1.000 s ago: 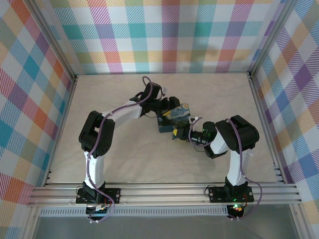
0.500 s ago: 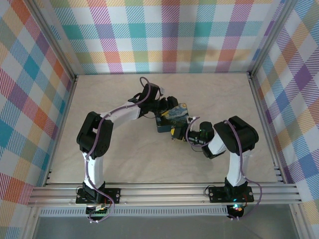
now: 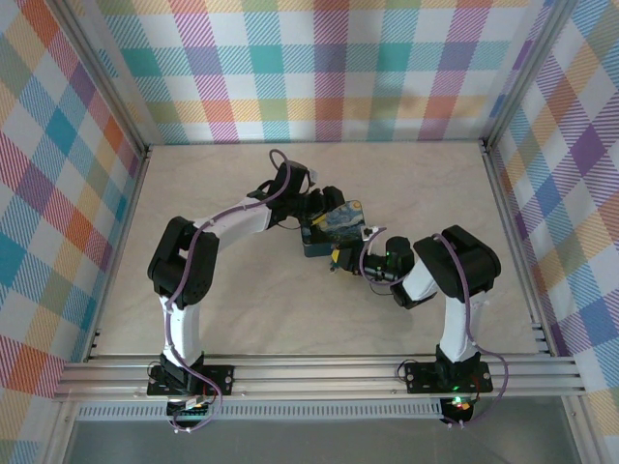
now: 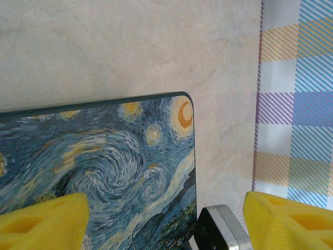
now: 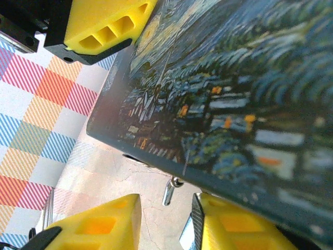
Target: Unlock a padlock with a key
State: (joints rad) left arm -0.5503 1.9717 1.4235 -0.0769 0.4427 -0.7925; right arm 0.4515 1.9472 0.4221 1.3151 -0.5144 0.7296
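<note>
The dark-blue tin with a starry print (image 3: 338,224) lies mid-table, tilted. My left gripper (image 3: 326,215) is at its far side; in the left wrist view its yellow fingers stand wide apart (image 4: 166,197) over the tin (image 4: 104,166), open, one finger past the tin's edge. A dark piece with a silvery rim (image 4: 221,229) sits between that edge and the finger. My right gripper (image 3: 341,257) is at the tin's near edge (image 5: 234,78), jaws open (image 5: 165,205) with a narrow gap. A thin silvery pin (image 5: 169,191) hangs from that edge. Padlock body and key are hidden.
The left gripper's yellow finger (image 5: 99,26) shows beside the tin's far corner. Bare beige tabletop (image 3: 242,319) surrounds the tin. Plaid walls (image 3: 319,68) with metal rails close in the back and both sides.
My right gripper has crept a little left, closer under the tin's near edge. The tin and the left gripper have shifted slightly left with it.
</note>
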